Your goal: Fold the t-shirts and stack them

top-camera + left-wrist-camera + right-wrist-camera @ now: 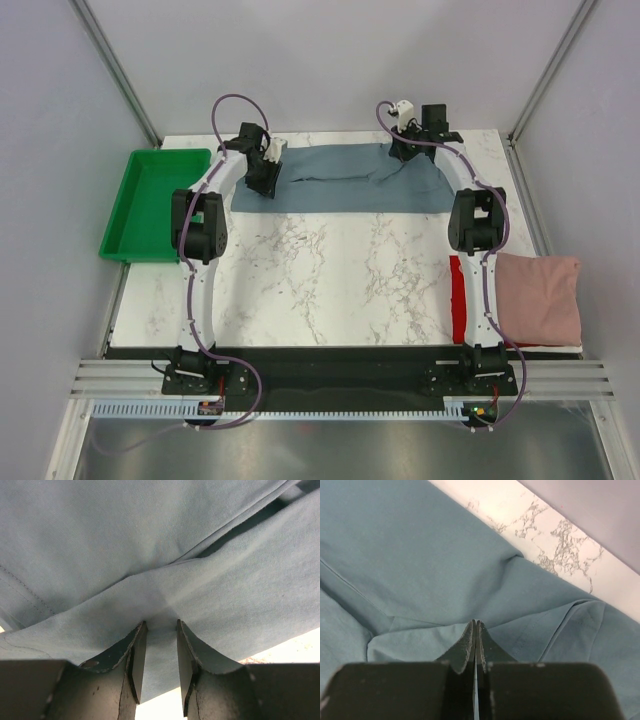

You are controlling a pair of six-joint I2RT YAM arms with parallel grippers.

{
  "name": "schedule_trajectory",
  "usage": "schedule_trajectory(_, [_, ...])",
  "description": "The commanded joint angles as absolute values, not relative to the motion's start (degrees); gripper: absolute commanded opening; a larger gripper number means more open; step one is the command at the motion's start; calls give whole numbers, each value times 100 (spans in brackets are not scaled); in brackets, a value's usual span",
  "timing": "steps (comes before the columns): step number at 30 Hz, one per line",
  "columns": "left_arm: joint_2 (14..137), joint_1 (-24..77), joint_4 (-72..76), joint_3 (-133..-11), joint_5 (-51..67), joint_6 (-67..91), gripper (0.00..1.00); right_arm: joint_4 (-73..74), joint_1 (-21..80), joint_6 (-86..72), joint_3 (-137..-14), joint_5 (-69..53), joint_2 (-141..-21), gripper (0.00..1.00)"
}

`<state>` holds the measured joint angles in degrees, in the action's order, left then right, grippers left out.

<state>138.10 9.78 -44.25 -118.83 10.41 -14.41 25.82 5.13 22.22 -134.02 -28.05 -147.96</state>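
Note:
The slate blue-grey t-shirt (340,190) lies spread across the back of the table. My left gripper (263,180) is at its left end. In the left wrist view the gripper (161,625) is open, its jaws apart astride the cloth (100,540) near its edge. My right gripper (403,152) is at the shirt's upper right. In the right wrist view it (476,622) is shut, pinching the cloth (420,545), and creases run to its tips. The dusty pink t-shirt (540,295) lies folded at the right edge, on a bright red tray.
A green plastic tray (120,215) sits off the table's left edge. White marbled tabletop (330,280) stretches between the arms. Grey walls and metal posts close in the back and sides.

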Motion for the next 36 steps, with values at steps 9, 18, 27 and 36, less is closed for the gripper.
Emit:
schedule_trajectory(9, [13799, 1019, -4491, -11742, 844, -1652, 39, 1110, 1028, 1830, -13738, -2752, -14985, 31])
schedule_trajectory(18, [13290, 1002, -4298, -12207, 597, -2091, 46, -342, 985, 1002, -13185, -2022, -14180, 56])
schedule_trajectory(27, [12121, 1011, -4456, -10689, 1073, -5631, 61, 148, 870, 1160, -12305, -2285, -13263, 58])
schedule_trajectory(36, [12445, 958, -5317, -10608, 905, -6689, 57, 430, 888, 1239, -11795, -2320, -12815, 59])
